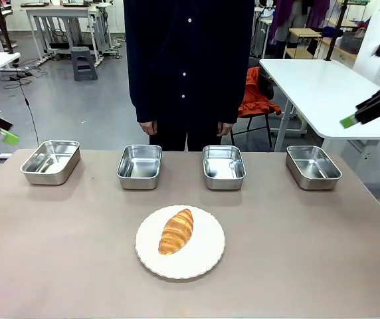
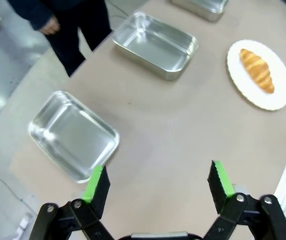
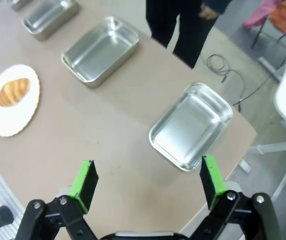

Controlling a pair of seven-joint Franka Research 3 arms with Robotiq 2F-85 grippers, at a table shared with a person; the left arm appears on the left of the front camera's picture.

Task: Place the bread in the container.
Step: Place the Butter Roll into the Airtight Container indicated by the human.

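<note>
The bread (image 1: pixel 176 231) is a golden-brown ridged roll lying on a round white plate (image 1: pixel 206 258) at the table's front middle. Beyond it, several alike shiny steel containers stand in a row: (image 1: pixel 50 161), (image 1: pixel 139 166), (image 1: pixel 223 167), (image 1: pixel 313 166); all look empty. My left gripper (image 1: pixel 2 135) hovers off the table's left edge and my right gripper (image 1: pixel 353 119) hovers high at the right. The left wrist view has my left gripper (image 2: pixel 158 175) open over bare tabletop beside a container (image 2: pixel 73 134), with the bread (image 2: pixel 257 69) far off. My right gripper (image 3: pixel 147 172) is open near a container (image 3: pixel 190 125), far from the bread (image 3: pixel 12 92).
A person in dark clothes (image 1: pixel 187 60) stands at the far edge, hands down by their sides. A white table (image 1: pixel 323 93) and a chair with orange cloth (image 1: pixel 256 96) stand behind at the right. Bare tabletop (image 1: pixel 57 239) surrounds the plate.
</note>
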